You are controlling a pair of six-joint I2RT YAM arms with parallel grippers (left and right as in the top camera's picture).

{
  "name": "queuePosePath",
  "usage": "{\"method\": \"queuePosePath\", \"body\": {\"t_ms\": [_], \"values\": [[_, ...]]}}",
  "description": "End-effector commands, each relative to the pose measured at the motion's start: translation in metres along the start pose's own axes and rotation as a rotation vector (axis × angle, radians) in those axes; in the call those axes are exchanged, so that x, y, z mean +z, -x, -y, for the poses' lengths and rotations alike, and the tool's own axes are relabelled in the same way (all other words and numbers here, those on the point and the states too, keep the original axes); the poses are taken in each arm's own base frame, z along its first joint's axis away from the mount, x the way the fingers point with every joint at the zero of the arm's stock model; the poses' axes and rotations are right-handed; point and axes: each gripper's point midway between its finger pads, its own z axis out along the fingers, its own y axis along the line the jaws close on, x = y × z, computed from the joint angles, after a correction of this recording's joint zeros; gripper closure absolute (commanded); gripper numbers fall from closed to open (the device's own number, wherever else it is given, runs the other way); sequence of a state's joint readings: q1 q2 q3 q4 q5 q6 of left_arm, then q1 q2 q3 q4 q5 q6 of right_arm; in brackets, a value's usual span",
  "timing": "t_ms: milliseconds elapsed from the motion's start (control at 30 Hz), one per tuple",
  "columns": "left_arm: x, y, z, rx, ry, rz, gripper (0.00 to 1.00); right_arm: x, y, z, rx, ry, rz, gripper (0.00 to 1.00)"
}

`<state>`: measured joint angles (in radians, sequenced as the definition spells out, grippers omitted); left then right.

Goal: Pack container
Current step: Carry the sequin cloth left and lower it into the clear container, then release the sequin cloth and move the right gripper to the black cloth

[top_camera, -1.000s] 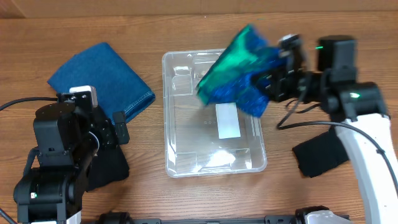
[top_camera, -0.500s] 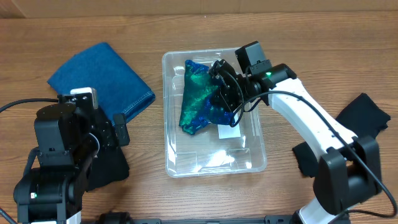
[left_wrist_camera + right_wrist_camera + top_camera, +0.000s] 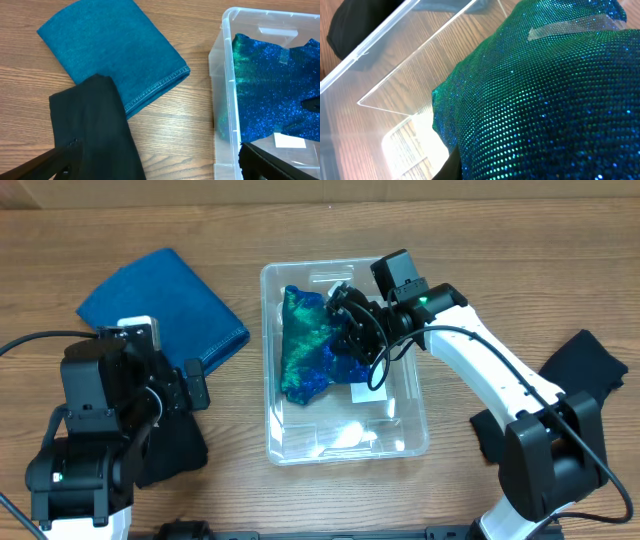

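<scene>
The right claw is down inside the container, set against a blue-green sequined fabric. Its fingers are lost in the dark tangle over the cloth, and the wrist view is filled almost wholly by glittering sequins, but the claw is pinching the fabric. The fabric lies in the 12 o'clock half of the container, bunched toward the 9 o'clock wall, green at its 9 o'clock edge and deep blue next to the claw. Just at 5 o'clock of the claw a small white label shows on the container's bottom, partly tucked under the fabric's edge. The 6 o'clock half of the container is bare clear plastic with wood grain showing through. The container itself sits at the middle of the counter, its long sides running from 12 to 6 o'clock. The right arm reaches in from 4 o'clock. Beside it, at 3 to 4 o'clock of the container, lies one black cloth. The left claw is spread wide, holding nothing, above a black cloth at 8 o'clock of the container. At 10 o'clock lies a folded blue cloth with a stitched hem, its corner touching that black cloth.
</scene>
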<state>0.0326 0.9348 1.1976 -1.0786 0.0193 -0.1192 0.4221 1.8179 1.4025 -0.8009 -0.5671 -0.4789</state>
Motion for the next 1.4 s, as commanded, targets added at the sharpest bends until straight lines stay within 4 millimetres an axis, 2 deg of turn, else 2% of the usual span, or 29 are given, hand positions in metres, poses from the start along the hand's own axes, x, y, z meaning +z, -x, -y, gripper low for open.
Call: {"method": "queuePosePath", "body": {"t_ms": [0,33,67,100,133,200,267,333,533,667,700,833,900,933,967,1033,1067,1100,1133,1200,1267,1367], "values": [[-0.005,0.006,0.000,0.022,-0.001,0.020,0.00,-0.004,0.017,-0.009,-0.058,0.022,0.053,0.96],[-0.005,0.006,0.000,0.022,-0.001,0.020,0.00,-0.004,0.019,-0.008,-0.052,0.020,0.057,0.95],[-0.005,0.006,0.000,0.022,-0.001,0.020,0.00,-0.004,0.020,-0.007,-0.037,0.015,0.061,0.70],[-0.005,0.006,0.000,0.022,-0.001,0.020,0.00,-0.004,0.020,-0.004,-0.016,0.002,0.060,0.23],[-0.005,0.006,0.000,0.022,-0.001,0.020,0.00,-0.004,0.019,0.000,-0.009,-0.023,0.053,0.00],[-0.005,0.006,0.000,0.022,-0.001,0.019,0.00,-0.005,0.013,0.015,0.041,-0.110,0.022,0.00],[-0.005,0.006,0.000,0.022,-0.001,0.019,0.00,-0.011,0.003,0.043,0.187,-0.265,-0.009,0.00],[-0.005,0.006,0.000,0.022,-0.001,0.020,0.00,-0.015,-0.003,0.055,0.225,-0.338,-0.030,0.00],[-0.005,0.006,0.001,0.023,-0.002,0.019,0.00,-0.022,-0.009,0.068,0.236,-0.433,-0.057,0.00],[-0.005,0.006,0.000,0.022,-0.001,0.019,0.00,-0.033,-0.004,0.064,0.242,-0.438,-0.063,0.00],[-0.005,0.006,0.000,0.022,-0.001,0.019,0.00,-0.042,0.002,0.064,0.249,-0.459,-0.053,0.00],[-0.005,0.006,0.000,0.022,-0.001,0.019,0.00,-0.099,0.038,0.065,0.291,-0.603,0.072,0.00],[-0.005,0.006,0.000,0.022,-0.001,0.019,0.00,-0.153,0.057,0.064,0.366,-0.730,0.210,0.00],[-0.005,0.006,0.000,0.022,-0.001,0.020,0.00,-0.185,0.056,0.068,0.453,-0.808,0.287,0.00],[-0.005,0.006,0.000,0.022,-0.001,0.019,0.00,-0.212,0.048,0.073,0.543,-0.867,0.345,0.00],[-0.005,0.006,0.000,0.022,-0.001,0.020,0.00,-0.256,0.019,0.084,0.738,-0.935,0.415,0.00],[-0.005,0.006,0.000,0.022,-0.001,0.020,0.00,-0.275,-0.003,0.092,0.849,-0.962,0.432,0.00],[-0.005,0.006,0.000,0.022,-0.001,0.020,0.00,-0.296,-0.036,0.102,0.989,-0.989,0.432,0.00],[-0.005,0.006,0.000,0.022,-0.001,0.020,0.00,-0.309,-0.063,0.110,1.098,-1.002,0.422,0.00],[-0.005,0.006,0.000,0.022,-0.001,0.020,0.00,-0.324,-0.107,0.117,1.294,-1.004,0.407,0.00],[-0.005,0.006,0.000,0.023,-0.001,0.020,0.00,-0.335,-0.161,0.118,1.516,-0.970,0.382,0.00],[-0.006,0.007,0.001,0.023,-0.001,0.024,0.00,-0.338,-0.223,0.114,1.739,-0.914,0.362,0.00]]}}
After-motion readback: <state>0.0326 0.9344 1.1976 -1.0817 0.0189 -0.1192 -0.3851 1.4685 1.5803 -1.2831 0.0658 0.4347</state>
